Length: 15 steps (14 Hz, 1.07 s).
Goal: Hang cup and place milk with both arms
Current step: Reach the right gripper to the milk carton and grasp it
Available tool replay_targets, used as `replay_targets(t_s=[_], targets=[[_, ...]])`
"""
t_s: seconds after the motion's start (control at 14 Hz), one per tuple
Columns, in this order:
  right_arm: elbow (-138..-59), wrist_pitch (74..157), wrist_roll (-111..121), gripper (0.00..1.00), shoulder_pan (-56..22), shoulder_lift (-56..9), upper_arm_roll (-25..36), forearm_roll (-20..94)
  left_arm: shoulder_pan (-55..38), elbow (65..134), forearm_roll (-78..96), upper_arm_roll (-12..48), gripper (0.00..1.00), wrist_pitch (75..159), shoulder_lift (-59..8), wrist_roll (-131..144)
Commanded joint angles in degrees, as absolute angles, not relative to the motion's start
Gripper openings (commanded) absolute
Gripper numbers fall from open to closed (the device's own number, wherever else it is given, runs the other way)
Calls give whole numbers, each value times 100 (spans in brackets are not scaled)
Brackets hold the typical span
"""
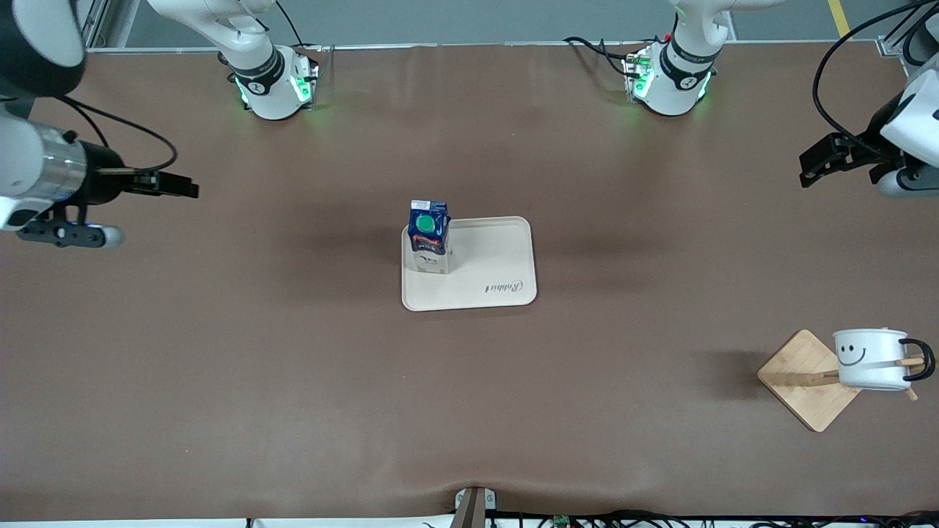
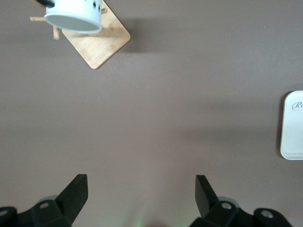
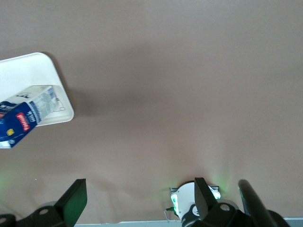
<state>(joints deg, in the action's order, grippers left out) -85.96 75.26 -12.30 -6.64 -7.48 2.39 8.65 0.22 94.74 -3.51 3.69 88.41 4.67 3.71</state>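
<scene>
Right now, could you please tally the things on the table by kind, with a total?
Cup: 1
Wooden rack: 1
Milk carton: 1
Tray: 1
Total: 4

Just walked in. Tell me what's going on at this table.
Nothing is being handled right now. The milk carton stands upright on the cream tray mid-table, at the edge toward the right arm's end. The smiley-face cup hangs by its handle on a peg of the wooden rack at the left arm's end, nearer the front camera. The left gripper and the right gripper are both open and empty, each over bare table at its own end. Both arms are moving.
</scene>
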Motion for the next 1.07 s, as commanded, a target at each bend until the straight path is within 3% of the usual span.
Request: replay_targets(t_s=[0.0,0.29,0.57,0.79,1.0], targets=[[-8523,7383,-1597,100,-659,-853,264,1080,0,9730,-272,334,100,8921,764,360],[-8578,7470,-2239,100,-667,-1019,246,2003,62,9782,-237,422,100,8991,879,360],[-8578,7900,-3821,100,-773,-1072,-350,2171,53,9756,-237,422,100,9053,853,360],[-8613,7945,-3385,100,-870,-1351,-824,2145,62,9747,-237,413,100,9263,809,246],[-8936,8952,-3384,100,-1036,-1643,-1361,2092,44,9712,-237,413,100,9316,747,272]])
